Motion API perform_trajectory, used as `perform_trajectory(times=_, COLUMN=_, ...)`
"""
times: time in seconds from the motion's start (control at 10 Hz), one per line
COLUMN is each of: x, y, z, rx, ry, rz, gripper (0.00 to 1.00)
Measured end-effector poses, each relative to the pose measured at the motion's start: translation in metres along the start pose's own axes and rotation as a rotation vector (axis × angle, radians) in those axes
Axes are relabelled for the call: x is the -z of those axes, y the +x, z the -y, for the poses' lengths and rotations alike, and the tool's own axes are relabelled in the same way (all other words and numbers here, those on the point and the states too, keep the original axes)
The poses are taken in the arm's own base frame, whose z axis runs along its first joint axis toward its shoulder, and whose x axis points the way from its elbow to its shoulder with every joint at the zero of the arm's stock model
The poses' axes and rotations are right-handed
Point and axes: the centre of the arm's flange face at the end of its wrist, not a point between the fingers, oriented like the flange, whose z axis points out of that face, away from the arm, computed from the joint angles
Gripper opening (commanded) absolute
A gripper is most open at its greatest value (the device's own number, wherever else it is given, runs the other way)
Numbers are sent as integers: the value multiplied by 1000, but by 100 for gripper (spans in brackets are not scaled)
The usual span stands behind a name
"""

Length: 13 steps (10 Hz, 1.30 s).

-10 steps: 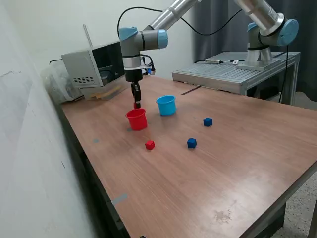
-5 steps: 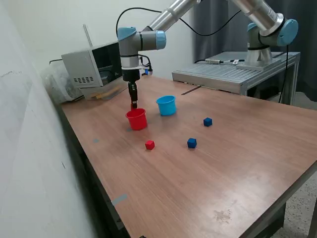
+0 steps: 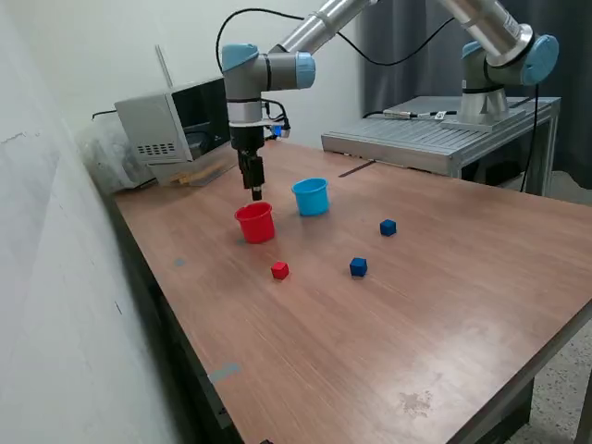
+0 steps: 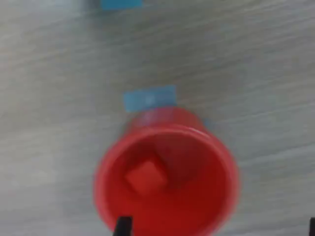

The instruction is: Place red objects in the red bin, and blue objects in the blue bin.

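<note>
Since a second ago my claw (image 3: 256, 192) let go its red cube (image 4: 145, 177) into the red cup (image 3: 255, 222), now hovering empty, fingers parted; three cubes left.

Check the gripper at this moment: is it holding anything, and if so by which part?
Nothing is held. The gripper hangs above the red cup with its fingertips apart and empty in the wrist view, and one red cube already lies inside the cup.

Silver arm (image 3: 305, 32) tubes, light-blue joint caps, black cable, slim black fingers (image 3: 256, 188)
</note>
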Motion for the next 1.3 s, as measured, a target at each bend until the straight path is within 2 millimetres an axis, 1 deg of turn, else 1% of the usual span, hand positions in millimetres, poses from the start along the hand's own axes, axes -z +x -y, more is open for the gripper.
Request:
perform_trajectory(times=0.1, x=8, y=21, z=-1, rx=54, ry=-8, rz=-7, gripper=100)
perform_trajectory(times=0.4, x=35, y=95, z=-4, rx=229, ry=-40, rz=-23, gripper=100)
perform_trajectory(times=0.5, x=36, y=115, z=-5, rx=285, ry=-47, rz=-25, gripper=100)
perform_trajectory(times=0.6, x=31, y=130, z=-7, rx=339, ry=-47, rz=-27, gripper=100)
perform_trajectory(times=0.7, x=20, y=140, z=-11, rx=381, ry=-41, rz=-27, gripper=100)
perform_trajectory(times=0.9, x=-8, y=150, z=-20, rx=432, ry=-24, rz=-28, gripper=100)
perform_trajectory(times=1.1, x=-47, y=154, z=-25, rx=456, ry=1, rz=-29, gripper=100)
perform_trajectory(times=1.3, x=-84, y=155, z=-22, rx=469, ry=36, rz=-32, gripper=100)
